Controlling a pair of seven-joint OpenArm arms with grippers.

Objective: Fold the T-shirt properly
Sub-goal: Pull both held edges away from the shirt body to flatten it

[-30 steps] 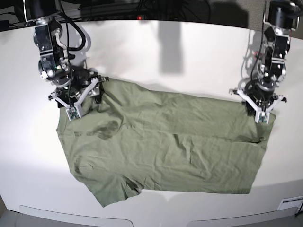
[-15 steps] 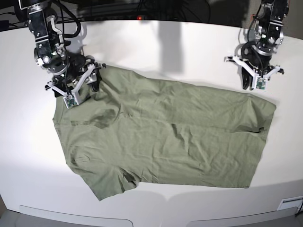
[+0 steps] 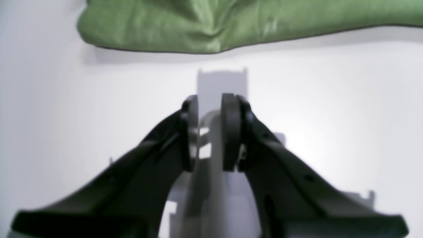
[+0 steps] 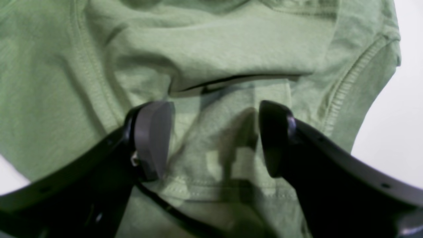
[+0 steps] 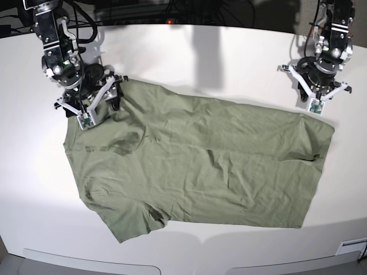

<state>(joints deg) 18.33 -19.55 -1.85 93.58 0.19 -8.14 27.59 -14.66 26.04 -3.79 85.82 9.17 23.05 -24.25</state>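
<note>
The sage-green T-shirt (image 5: 200, 166) lies spread flat and wrinkled on the white table (image 5: 189, 57). My right gripper (image 5: 100, 109) is at its upper left corner. In the right wrist view this gripper (image 4: 214, 112) is open, its pads on either side of a small ridge of cloth (image 4: 211, 43) near a stitched hem. My left gripper (image 5: 311, 98) hovers over bare table just beyond the shirt's upper right corner. In the left wrist view it (image 3: 210, 102) is nearly shut with a slim gap and holds nothing. The shirt's edge (image 3: 211, 23) lies ahead of it.
Dark cables and equipment run along the table's far edge (image 5: 172, 11). The rounded front edge of the table (image 5: 183, 266) lies below the shirt. A small white fixture (image 5: 351, 246) sits at the front right.
My left gripper let go of the shirt's upper right corner and lifted away toward the back. The corner now lies flat. My right gripper has hardly moved.
</note>
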